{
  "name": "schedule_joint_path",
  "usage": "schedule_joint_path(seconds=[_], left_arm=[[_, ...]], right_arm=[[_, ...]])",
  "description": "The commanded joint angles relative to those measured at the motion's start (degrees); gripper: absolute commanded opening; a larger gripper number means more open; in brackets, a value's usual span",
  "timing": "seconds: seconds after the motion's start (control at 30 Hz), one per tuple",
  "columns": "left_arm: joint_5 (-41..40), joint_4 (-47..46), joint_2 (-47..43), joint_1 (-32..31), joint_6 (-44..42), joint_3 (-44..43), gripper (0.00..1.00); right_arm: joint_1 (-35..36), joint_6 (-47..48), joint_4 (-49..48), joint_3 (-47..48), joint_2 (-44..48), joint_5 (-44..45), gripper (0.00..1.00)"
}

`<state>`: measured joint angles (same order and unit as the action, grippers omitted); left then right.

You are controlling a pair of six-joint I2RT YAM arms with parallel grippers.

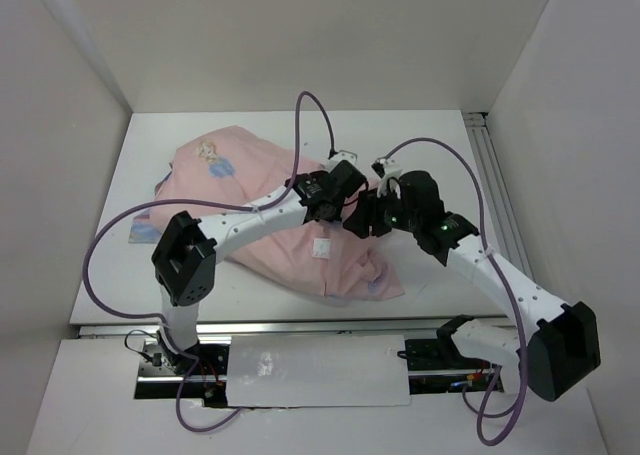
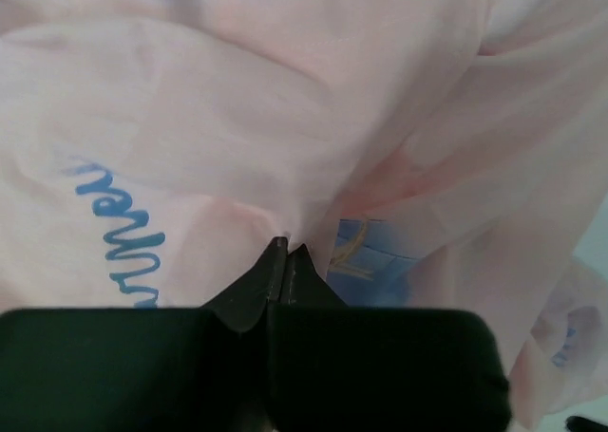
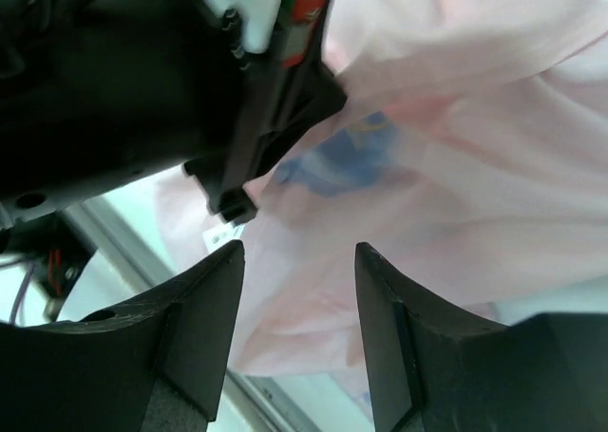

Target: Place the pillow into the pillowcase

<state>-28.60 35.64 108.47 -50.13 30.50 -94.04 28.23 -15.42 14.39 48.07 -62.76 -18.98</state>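
The pillowcase (image 1: 250,175) lies pale pink side up in a bulging heap in the middle of the table, with a small cartoon print near its far end and a blue edge (image 1: 145,230) at the left. The pillow is hidden. My left gripper (image 1: 338,207) is at the heap's right side. In the left wrist view it (image 2: 288,247) is shut on a fold of the pink pillowcase (image 2: 285,100). Just to its right is my right gripper (image 1: 368,220). It (image 3: 299,252) stands open over the fabric (image 3: 456,166), nothing between its fingers. A white tag (image 1: 322,247) lies below both.
White walls close in the table (image 1: 430,145) at the left, back and right. A metal rail (image 1: 490,175) runs along the right side. Purple cables loop above both arms. The two wrists are very close together.
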Motion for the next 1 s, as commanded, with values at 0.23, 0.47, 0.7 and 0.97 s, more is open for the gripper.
schedule_joint_path(seconds=[0.23, 0.47, 0.7, 0.97], left_arm=[[-8.75, 4.71, -7.47, -0.14, 6.41, -1.06, 0.0], [-3.84, -2.84, -17.14, -0.14, 1.33, 4.74, 0.0], [3.28, -6.63, -23.73, -0.14, -2.28, 6.85, 0.0], [15.14, -11.2, -24.71, -0.14, -5.89, 3.96, 0.0]], right_arm=[[2.62, 0.57, -2.96, -0.96, -10.71, -9.66, 0.56], [3.76, -0.13, -11.03, 0.88, -16.33, -11.79, 0.0], [3.76, -6.98, -24.58, 4.91, -18.54, 0.13, 0.0], [3.24, -20.95, -43.8, 6.24, -23.53, 6.06, 0.0]])
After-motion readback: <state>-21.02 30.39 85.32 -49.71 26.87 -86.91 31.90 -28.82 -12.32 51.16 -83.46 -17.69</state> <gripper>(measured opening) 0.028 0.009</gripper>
